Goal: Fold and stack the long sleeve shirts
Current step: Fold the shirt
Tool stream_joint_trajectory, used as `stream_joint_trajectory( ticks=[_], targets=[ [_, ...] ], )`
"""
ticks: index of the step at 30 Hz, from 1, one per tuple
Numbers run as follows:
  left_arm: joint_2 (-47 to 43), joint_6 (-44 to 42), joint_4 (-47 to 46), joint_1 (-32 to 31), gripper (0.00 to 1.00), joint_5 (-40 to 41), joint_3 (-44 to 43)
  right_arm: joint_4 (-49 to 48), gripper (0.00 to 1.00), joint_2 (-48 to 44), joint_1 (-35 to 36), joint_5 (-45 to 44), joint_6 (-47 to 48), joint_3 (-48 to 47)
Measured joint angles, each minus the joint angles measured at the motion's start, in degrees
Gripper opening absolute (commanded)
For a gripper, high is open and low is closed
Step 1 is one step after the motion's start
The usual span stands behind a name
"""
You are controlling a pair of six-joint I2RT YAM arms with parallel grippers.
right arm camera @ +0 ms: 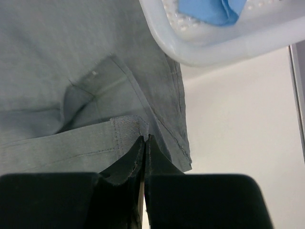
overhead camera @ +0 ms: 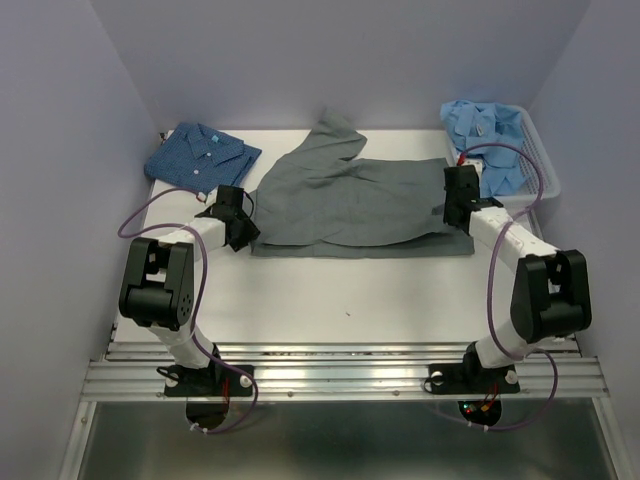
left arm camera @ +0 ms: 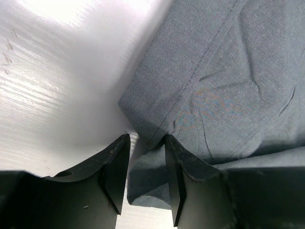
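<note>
Watching from the overhead camera, I saw the dark grey shirt (overhead camera: 350,200) spread flat across the middle of the worktop, with one sleeve running up toward the far edge. The left gripper (overhead camera: 238,215) sat at the shirt's left side and the right gripper (overhead camera: 458,195) at its right side. On the left wrist camera, the jaws stood narrow, with a corner of grey cloth lying between them. On the right wrist camera, the jaws were pressed almost together, pinching a hemmed edge of the same shirt. The dark blue shirt (overhead camera: 200,155) lay folded in the far left corner, close to the grey one. The light blue shirts (overhead camera: 490,135) were heaped in the white basket (overhead camera: 545,175) at the far right corner, and the basket's rim lay just beside the grey cloth.
</note>
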State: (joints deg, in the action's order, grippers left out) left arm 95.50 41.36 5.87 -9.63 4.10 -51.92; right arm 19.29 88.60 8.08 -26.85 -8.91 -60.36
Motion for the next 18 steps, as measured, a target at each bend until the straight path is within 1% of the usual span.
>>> stream_joint_trajectory(
  ticks=[4, 7, 8, 10, 11, 12, 13, 15, 17, 18],
  targets=[
    [0.0, -0.4, 0.0, 0.0, 0.47, 0.0, 0.0, -1.5, 0.05, 1.9, 0.0, -2.4, 0.1, 2.5],
    [0.0, -0.9, 0.2, 0.0, 0.48, 0.0, -0.2, -3.2, 0.13, 2.2, 0.0, -3.6, -0.2, 3.8],
    [0.0, -1.0, 0.3, 0.0, 0.49, -0.1, -0.2, -3.6, 0.14, 2.4, 0.0, -4.0, -0.4, 4.1],
    [0.0, -1.5, 0.9, 0.0, 0.52, -0.3, -0.4, -4.5, 0.18, 3.2, 0.0, -5.2, -1.0, 4.9],
    [-0.1, -1.6, 1.2, 0.0, 0.53, -0.5, -0.5, -4.8, 0.33, 3.8, 0.0, -5.8, -1.2, 5.4],
    [-0.2, -1.9, 1.6, 0.0, 0.55, -0.6, -0.6, -4.9, 0.45, 4.3, 0.0, -6.2, -1.6, 5.7],
    [-0.3, -2.1, 1.9, 0.0, 0.56, -0.7, -0.6, -4.9, 0.56, 4.9, 0.0, -6.6, -1.8, 5.9],
    [-1.0, -2.6, 3.4, 0.0, 0.57, -0.9, -0.6, -4.9, 0.62, 6.1, 0.0, -7.1, -2.5, 6.1],
    [-1.9, -3.0, 4.8, 0.0, 0.62, -1.1, -0.6, -5.0, 0.62, 6.8, 0.0, -7.2, -3.3, 6.1],
    [-2.5, -3.3, 5.4, 0.0, 0.62, -1.1, -0.6, -4.9, 0.63, 7.1, 0.0, -7.1, -3.5, 6.1]
  ],
)
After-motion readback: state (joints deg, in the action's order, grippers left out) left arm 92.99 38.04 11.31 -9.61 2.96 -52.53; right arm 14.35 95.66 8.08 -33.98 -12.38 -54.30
